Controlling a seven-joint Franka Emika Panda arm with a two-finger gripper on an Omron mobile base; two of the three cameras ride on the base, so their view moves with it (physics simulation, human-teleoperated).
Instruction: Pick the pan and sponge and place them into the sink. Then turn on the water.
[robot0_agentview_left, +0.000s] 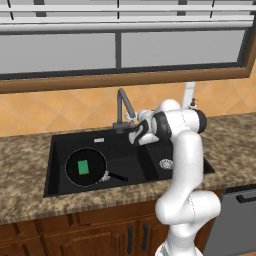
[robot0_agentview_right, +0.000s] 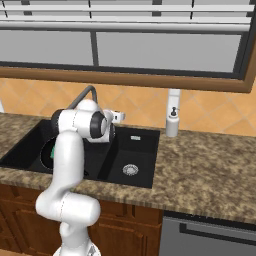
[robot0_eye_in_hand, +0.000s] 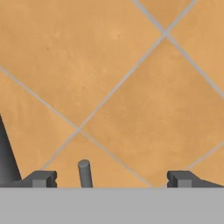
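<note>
The black pan (robot0_agentview_left: 95, 159) lies in the wide left basin of the black sink (robot0_agentview_left: 57, 145), its handle pointing right. The green sponge (robot0_agentview_left: 83, 167) rests flat on the pan. In the right base view the arm hides most of the pan, and a green sliver of sponge (robot0_agentview_right: 52, 153) shows. My gripper (robot0_agentview_left: 131, 117) is open at the base of the dark grey faucet (robot0_agentview_left: 121, 106), behind the sink. In the hand view its fingertips (robot0_eye_in_hand: 41, 178) stand wide apart, with the faucet's thin grey lever (robot0_eye_in_hand: 84, 173) between them and orange tiles behind. No water is in view.
A white soap dispenser (robot0_agentview_left: 189, 95) stands on the granite counter to the right of the narrower right basin, which has a silver drain (robot0_agentview_left: 166, 163). A grey dishwasher front (robot0_agentview_left: 235, 220) sits under the counter at the right. A window runs above the tiled wall.
</note>
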